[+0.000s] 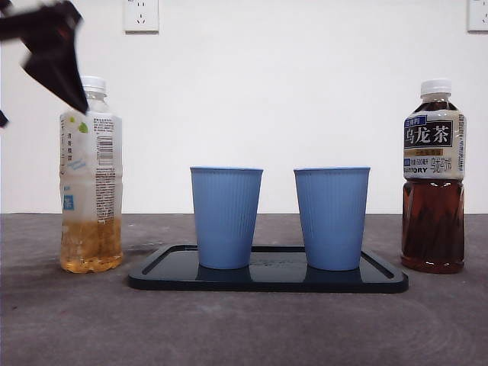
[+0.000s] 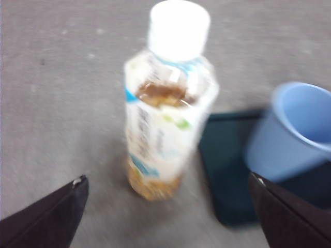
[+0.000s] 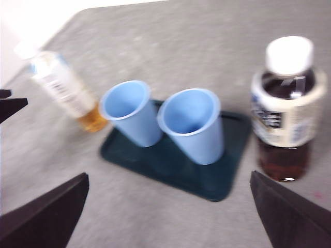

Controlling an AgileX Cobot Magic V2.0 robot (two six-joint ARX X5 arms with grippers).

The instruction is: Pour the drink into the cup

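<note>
Two ribbed blue cups (image 1: 226,217) (image 1: 332,217) sit on a glossy black tray (image 1: 267,280). The white-capped pale bottle (image 1: 91,179) holds amber drink; the other bottle (image 1: 433,179) holds dark brown tea. The desk (image 1: 244,328) is grey.

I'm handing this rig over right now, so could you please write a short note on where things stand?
Left gripper: open, beside the pale tea bottle, not touching it.
Right gripper: open, holding nothing, above the table with the dark tea bottle to one side.
Both bottles stand upright and capped on the table, one at each end of the black tray.
Two blue cups stand upright on the tray.
Done: nothing grasped or poured.
Left: grasp a bottle, uncap, pour into a cup.
</note>
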